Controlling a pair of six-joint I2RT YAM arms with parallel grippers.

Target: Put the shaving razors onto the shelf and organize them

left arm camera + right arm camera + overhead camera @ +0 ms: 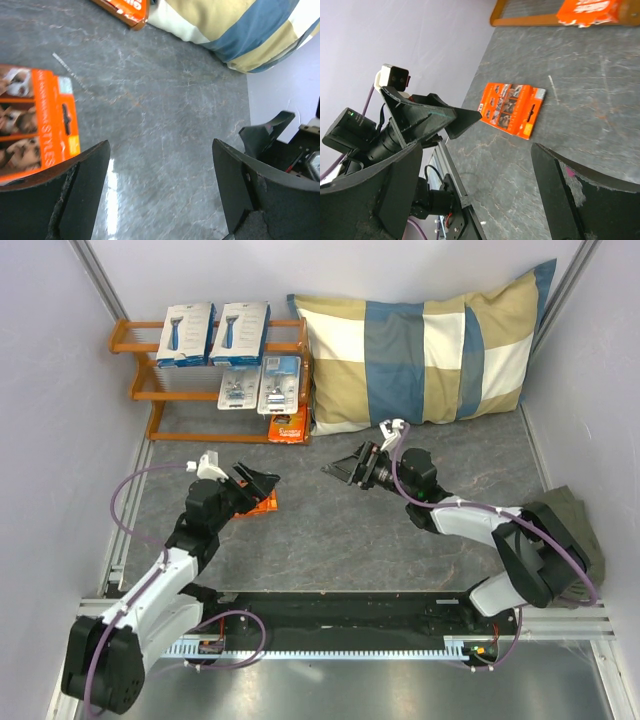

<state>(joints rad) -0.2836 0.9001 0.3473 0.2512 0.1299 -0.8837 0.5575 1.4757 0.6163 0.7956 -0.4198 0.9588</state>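
one orange pack (262,504) lies flat on the table (350,540), near the left gripper (256,487) and well apart from the shelf (140,392). the other five razors are shelved: two white boxes (186,333) on the top tier, two blister packs (237,387) on the middle tier, a second orange pack (290,425) at the right end of the bottom tier, close to the pillow (420,360).

the left gripper hangs over the pack with its jaws spread wide and nothing in them – in the wrist view the pack (35,125) sits off to one side, partly under one finger, not between the two. the right gripper (345,466) is also fully spread and empty, over bare table.

the pack looks light, thin and stiff: glossy printed card, rectangular, with a hang slot near one end. the table is smooth, grey and marbled, so the pack will probably slide if nudged. lying flat, it offers little to pinch – best taken across its narrow width, on the two long edges. the shelf tiers are thin rods in an orange-brown wooden frame, so a small pack could tip between them.
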